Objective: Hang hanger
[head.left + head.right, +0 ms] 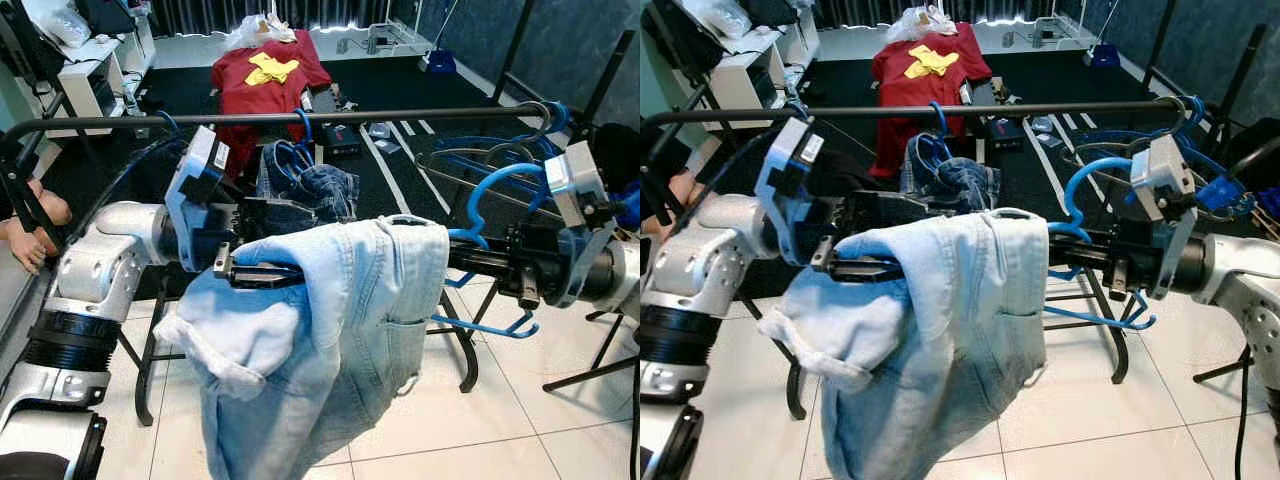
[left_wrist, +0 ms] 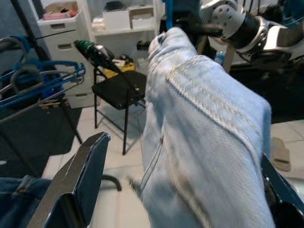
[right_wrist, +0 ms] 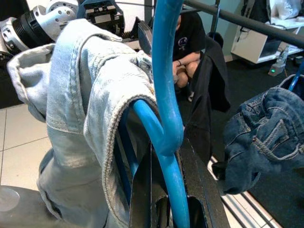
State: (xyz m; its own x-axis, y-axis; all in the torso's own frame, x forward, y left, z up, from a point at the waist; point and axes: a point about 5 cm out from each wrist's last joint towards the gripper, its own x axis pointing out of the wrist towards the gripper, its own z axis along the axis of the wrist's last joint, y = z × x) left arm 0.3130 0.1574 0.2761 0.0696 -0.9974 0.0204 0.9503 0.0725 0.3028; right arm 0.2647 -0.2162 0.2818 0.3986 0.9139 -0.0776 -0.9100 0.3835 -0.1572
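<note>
Light blue jeans (image 1: 350, 320) hang folded over a blue hanger (image 1: 497, 186) in front of the black rack rail (image 1: 400, 114). My right gripper (image 1: 462, 262) is shut on the hanger's neck just below the hook; the right wrist view shows the blue neck (image 3: 166, 95) running between its fingers. The hook sits below and in front of the rail, not on it. My left gripper (image 1: 262, 274) reaches into the jeans' left fold, and its fingers (image 2: 85, 175) stand apart, open, with the denim (image 2: 204, 128) between them.
Dark jeans (image 1: 310, 190) hang from the rail on another blue hanger. Several spare blue hangers (image 1: 500, 150) crowd the rail's right end. A person (image 1: 30, 225) crouches at the left. A red garment (image 1: 265, 75) lies on the dark floor beyond, and white shelves (image 1: 90, 60) stand far left.
</note>
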